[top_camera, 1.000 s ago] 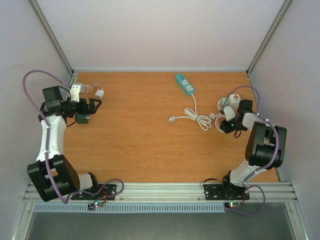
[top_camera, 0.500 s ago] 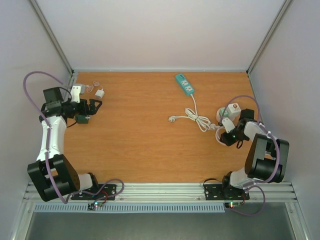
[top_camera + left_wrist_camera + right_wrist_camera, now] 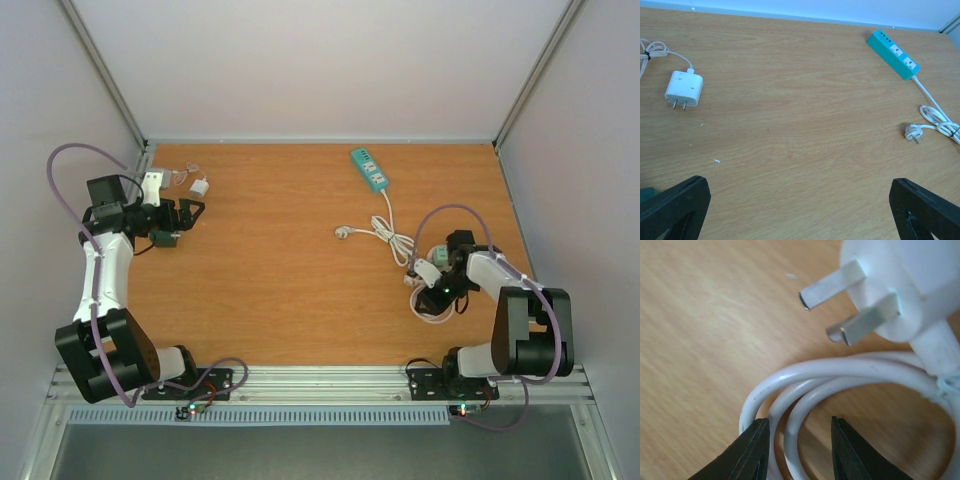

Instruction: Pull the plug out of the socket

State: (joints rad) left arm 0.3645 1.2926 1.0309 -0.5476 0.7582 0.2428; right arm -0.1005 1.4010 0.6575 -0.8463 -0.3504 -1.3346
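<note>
At the near right of the table (image 3: 280, 290), the right gripper (image 3: 799, 442) sits low. Its fingers are narrowly parted around two strands of a coiled white cable (image 3: 840, 367) and appear to pinch them. Just beyond lies the white plug (image 3: 900, 285), its flat pins bare above the wood. Far centre: teal power strip (image 3: 369, 168). Far left: left gripper (image 3: 797, 200), fingers spread wide, near a white charger (image 3: 684, 89).
</note>
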